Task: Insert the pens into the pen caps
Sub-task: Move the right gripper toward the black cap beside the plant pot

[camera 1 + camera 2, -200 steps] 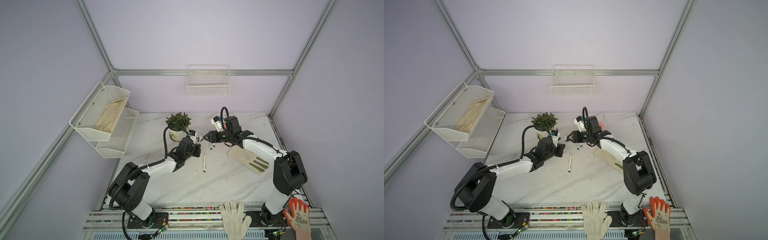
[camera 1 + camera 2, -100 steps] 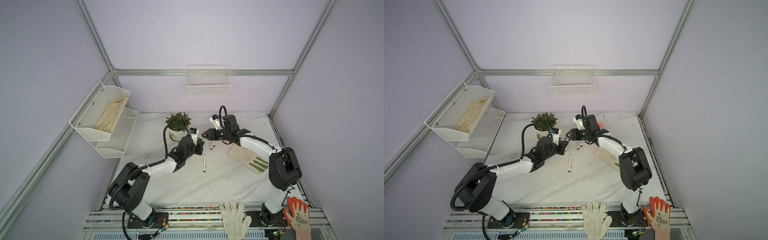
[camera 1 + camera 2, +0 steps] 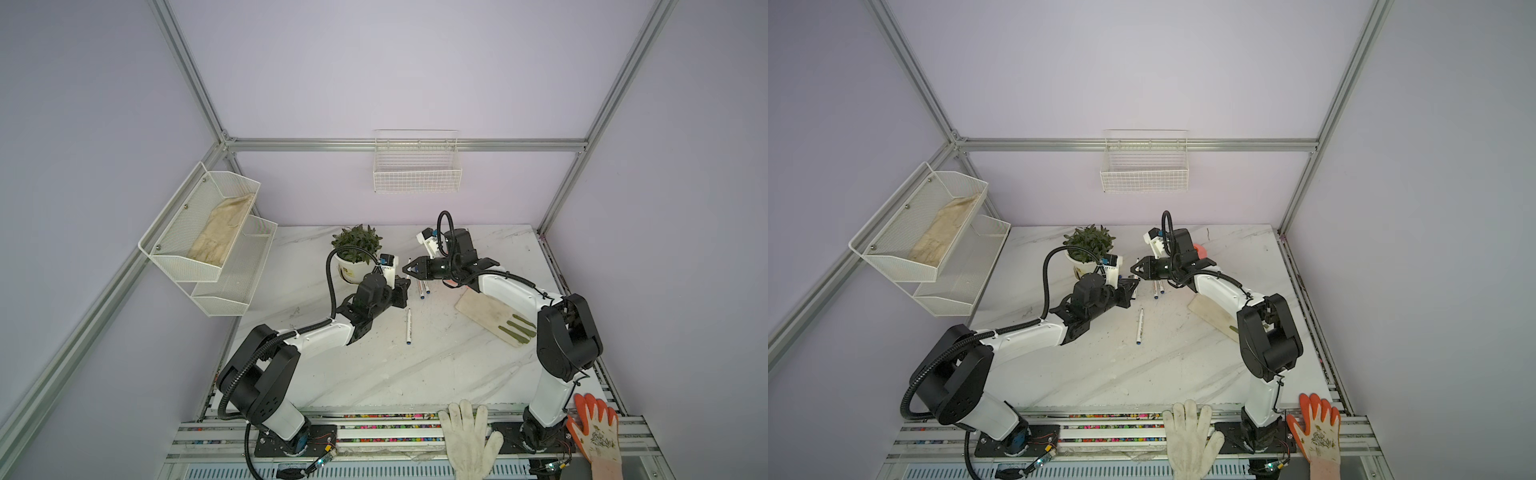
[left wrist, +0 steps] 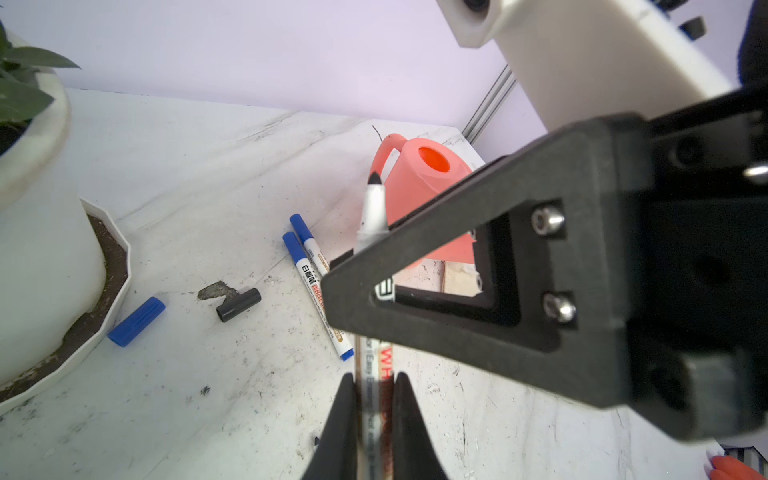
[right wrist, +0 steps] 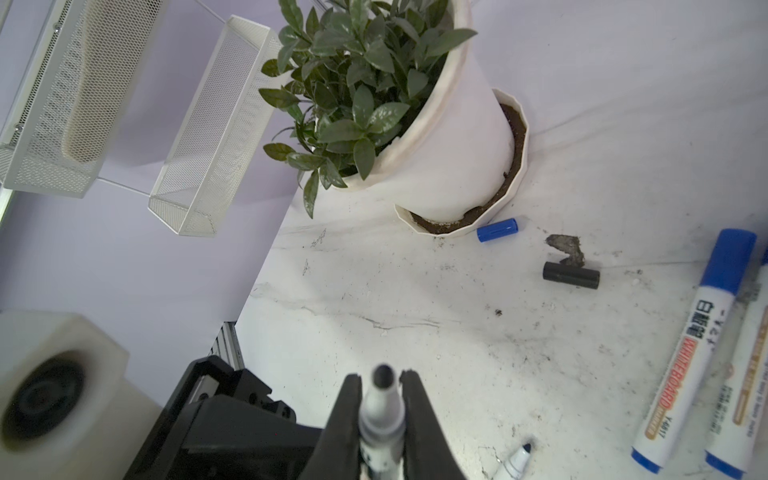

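Greenery (image 5: 353, 83) filled the white pot (image 5: 457, 145), which stood in a ribbed saucer (image 5: 524, 137) with dark soil ringing its base. On the left wall, the upper tier of the mesh shelf (image 3: 166, 241) held a beige cloth (image 3: 220, 232). A pink watering can (image 4: 415, 183) stood at the back of the tabletop (image 3: 374, 374); we could not see into it.

Above the tabletop, near the pot, we saw both hands meet on one uncapped pen (image 4: 372, 216). The left hand (image 4: 374, 376) was nearly closed, its fingers lying against both sides of the printed barrel. The right hand (image 5: 381, 376) was pinched tight on the same pen just behind its black tip.

Below them, two capped pens (image 4: 316, 266) lay side by side with a small gap between them, blue caps on. A loose pen (image 3: 409, 326) lay apart, nearer the front edge, its tip bare. A blue cap (image 5: 497, 230) rested just beside the saucer. A black cap (image 5: 571, 276) lay between it and the capped pens, touching a brownish scrap (image 5: 566, 249).
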Motion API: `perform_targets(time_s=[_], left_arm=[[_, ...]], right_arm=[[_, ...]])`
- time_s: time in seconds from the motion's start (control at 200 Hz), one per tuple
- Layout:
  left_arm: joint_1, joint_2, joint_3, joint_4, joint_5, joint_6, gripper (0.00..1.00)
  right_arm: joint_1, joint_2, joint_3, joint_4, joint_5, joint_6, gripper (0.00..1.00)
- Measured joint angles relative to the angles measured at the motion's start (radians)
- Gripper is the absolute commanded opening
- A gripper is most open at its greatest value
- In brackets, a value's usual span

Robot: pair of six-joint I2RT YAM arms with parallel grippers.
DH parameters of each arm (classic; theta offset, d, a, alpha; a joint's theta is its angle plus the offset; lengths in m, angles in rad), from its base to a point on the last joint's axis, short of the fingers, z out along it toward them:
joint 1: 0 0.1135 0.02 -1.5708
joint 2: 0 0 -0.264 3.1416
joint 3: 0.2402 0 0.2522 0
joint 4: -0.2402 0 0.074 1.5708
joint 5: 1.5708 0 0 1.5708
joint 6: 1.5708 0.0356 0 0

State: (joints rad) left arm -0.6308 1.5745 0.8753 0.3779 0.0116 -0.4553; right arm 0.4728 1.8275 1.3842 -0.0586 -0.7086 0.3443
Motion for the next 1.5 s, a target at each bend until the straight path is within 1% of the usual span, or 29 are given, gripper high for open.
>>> perform_targets(time_s=[0.015, 0.045, 0.13, 0.2, 0.39, 0.58, 0.685, 0.855, 0.92, 0.95, 0.985, 1.005, 1.01, 1.015, 1.025, 1.03, 1.04, 1.085, 1.15, 1.2, 1.365, 1.5], left_arm=[[0.0, 0.0, 0.0, 0.002, 0.001, -0.007, 0.36], [0.0, 0.0, 0.0, 0.004, 0.003, -0.008, 0.39], [0.001, 0.001, 0.0, 0.006, 0.003, -0.01, 0.41], [0.003, 0.006, 0.0, 0.01, 0.007, -0.015, 0.4], [0.01, 0.045, 0.004, 0.018, 0.023, -0.014, 0.33], [0.014, 0.085, 0.051, 0.025, 0.049, -0.006, 0.27], [0.014, 0.089, 0.068, 0.037, 0.063, -0.004, 0.2], [0.02, 0.099, 0.075, 0.041, 0.078, -0.01, 0.0], [0.021, 0.099, 0.075, 0.043, 0.082, -0.016, 0.0], [0.021, 0.099, 0.075, 0.043, 0.083, -0.022, 0.0], [0.022, 0.099, 0.075, 0.043, 0.082, -0.025, 0.0], [0.022, 0.099, 0.075, 0.043, 0.082, -0.029, 0.0], [0.022, 0.099, 0.075, 0.043, 0.081, -0.03, 0.0], [0.022, 0.099, 0.075, 0.043, 0.081, -0.031, 0.0], [0.022, 0.099, 0.075, 0.043, 0.08, -0.032, 0.0], [0.022, 0.099, 0.075, 0.043, 0.079, -0.034, 0.0], [0.023, 0.099, 0.075, 0.043, 0.079, -0.035, 0.0], [0.023, 0.099, 0.075, 0.045, 0.066, -0.046, 0.0], [0.024, 0.098, 0.073, 0.045, 0.031, -0.065, 0.0], [0.028, 0.089, 0.064, 0.039, -0.01, -0.085, 0.0], [0.046, 0.001, -0.007, -0.037, -0.207, -0.152, 0.0], [0.055, -0.069, -0.06, -0.095, -0.334, -0.19, 0.0]], right_arm=[[0.0, 0.0, 0.0, 0.0, 0.0, 0.0, 0.11], [-0.001, 0.0, 0.0, -0.001, -0.003, 0.0, 0.1], [-0.002, 0.0, 0.0, -0.002, -0.01, 0.0, 0.09], [-0.003, 0.0, 0.0, -0.003, -0.013, -0.001, 0.09], [-0.006, 0.0, 0.0, -0.005, -0.016, -0.001, 0.09], [-0.009, 0.0, 0.0, -0.005, -0.017, -0.001, 0.09], [-0.01, 0.0, 0.0, -0.005, -0.018, -0.001, 0.09], [-0.013, -0.001, 0.0, -0.005, -0.022, -0.001, 0.09], [-0.014, -0.001, 0.0, -0.005, -0.022, -0.001, 0.09], [-0.014, -0.001, 0.0, -0.005, -0.022, -0.001, 0.11], [-0.014, -0.001, 0.0, -0.005, -0.022, -0.001, 0.16], [-0.014, -0.001, 0.0, -0.005, -0.022, -0.001, 0.22], [-0.014, -0.001, 0.0, -0.005, -0.022, -0.001, 0.26], [-0.014, -0.001, 0.0, -0.005, -0.022, -0.001, 0.26], [-0.014, -0.001, 0.0, -0.005, -0.022, 0.0, 0.3], [-0.014, -0.001, 0.0, -0.005, -0.021, 0.001, 0.3], [-0.014, -0.001, 0.0, -0.005, -0.022, 0.0, 0.34], [-0.014, -0.001, 0.0, -0.006, -0.02, 0.007, 0.42], [-0.014, -0.001, 0.0, -0.005, -0.011, 0.008, 0.47], [-0.014, -0.001, 0.0, -0.006, 0.003, 0.014, 0.49], [-0.013, 0.025, 0.065, -0.051, 0.089, 0.032, 0.5], [-0.002, 0.134, 0.187, -0.1, 0.172, 0.033, 0.5]])
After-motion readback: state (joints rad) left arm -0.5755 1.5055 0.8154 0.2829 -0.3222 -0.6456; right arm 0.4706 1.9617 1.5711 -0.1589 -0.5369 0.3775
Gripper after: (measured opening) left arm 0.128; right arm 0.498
